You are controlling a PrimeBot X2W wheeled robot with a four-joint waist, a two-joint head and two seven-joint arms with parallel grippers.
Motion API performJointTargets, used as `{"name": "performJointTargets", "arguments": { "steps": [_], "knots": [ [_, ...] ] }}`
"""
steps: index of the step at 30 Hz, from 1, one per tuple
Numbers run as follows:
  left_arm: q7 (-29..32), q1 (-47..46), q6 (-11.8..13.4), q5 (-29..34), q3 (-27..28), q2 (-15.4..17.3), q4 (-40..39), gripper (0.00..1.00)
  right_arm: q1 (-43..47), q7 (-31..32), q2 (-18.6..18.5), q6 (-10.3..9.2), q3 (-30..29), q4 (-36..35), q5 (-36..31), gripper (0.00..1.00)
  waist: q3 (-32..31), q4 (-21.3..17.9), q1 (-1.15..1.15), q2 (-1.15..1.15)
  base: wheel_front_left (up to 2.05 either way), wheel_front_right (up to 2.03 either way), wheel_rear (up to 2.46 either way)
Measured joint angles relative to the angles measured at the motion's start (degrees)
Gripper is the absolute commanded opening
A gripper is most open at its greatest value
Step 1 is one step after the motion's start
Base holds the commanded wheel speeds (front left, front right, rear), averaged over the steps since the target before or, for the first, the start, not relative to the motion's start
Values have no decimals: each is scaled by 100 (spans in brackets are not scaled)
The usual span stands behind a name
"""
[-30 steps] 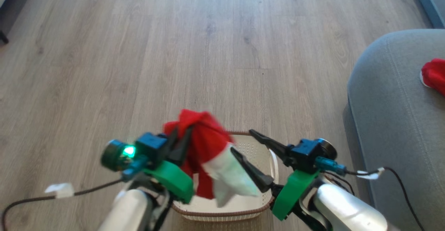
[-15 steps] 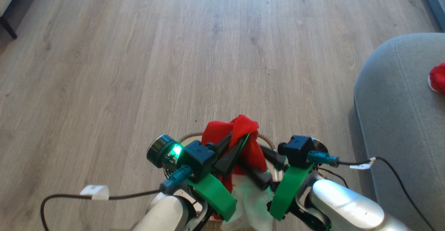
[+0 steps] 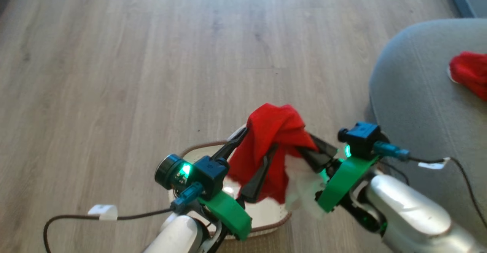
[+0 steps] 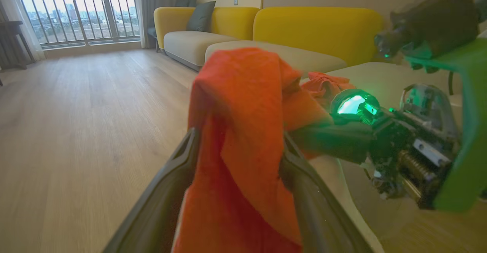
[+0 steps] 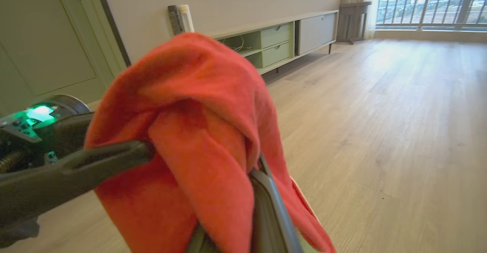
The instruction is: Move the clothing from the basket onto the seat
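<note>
Low in the frame, above the basket [image 3: 198, 150], your right gripper pinches the clothing as your left gripper [image 3: 253, 158] opens to let it go; the seat [image 3: 411, 93] waits at right.

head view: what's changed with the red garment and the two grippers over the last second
The soft red-and-white fabric garment, first held by the left gripper alone, is now gripped by the right gripper instead, its jaws having closed in on the cloth. The left has opened, and the right holds it above the cream perforated plastic basket. Another red garment stays on the grey upholstered seat.
</note>
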Motion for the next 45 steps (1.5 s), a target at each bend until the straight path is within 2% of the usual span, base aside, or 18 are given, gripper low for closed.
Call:
{"name": "performJointTargets", "arguments": {
  "steps": [6, 13, 19, 23, 28, 35, 41, 45],
  "knots": [
    [-219, -1, 1, -26, -46, -23, 245, 100, 30, 0, -201, 0, -436, -205, -154, 0, 106, -526, 0, 0, 0, 0, 0],
    [-332, -263, -34, -23, -233, -92, 468, 100, 84, 0, -353, 0, -934, -337, -296, 0, 300, -1396, 0, 0, 0, 0, 0],
    [-404, -416, -78, -25, -428, -137, 610, 100, 471, 0, -463, 0, -1382, -335, -390, 0, 476, -2102, 0, 0, 0, 0, 0],
    [-412, -440, -81, -32, -500, -138, 676, 100, 656, 0, -460, 0, -1626, -345, -416, 0, 605, -2407, 0, 0, 0, 0, 0],
    [-425, -544, -81, -32, -556, -140, 721, 100, 719, 0, -420, 0, -1990, -414, -500, 0, 820, -2512, 0, 0, 0, 0, 0],
    [-333, -762, -78, -8, -563, -104, 716, 100, 443, 0, -196, 0, -2592, -364, -591, 0, 1304, -2386, 0, 0, 0, 0, 0],
    [-168, -1231, -76, 102, -521, 88, 623, 100, -1237, 0, -119, 0, -3364, 40, -245, 0, 2024, -2219, 1, 0, 0, 0, 0],
    [-140, -1511, -68, 154, -434, 136, 567, 100, -2523, 55, -400, 0, -3661, 716, -129, 0, 2540, -2047, 2, 0, 0, 0, 0]
  ]
}}
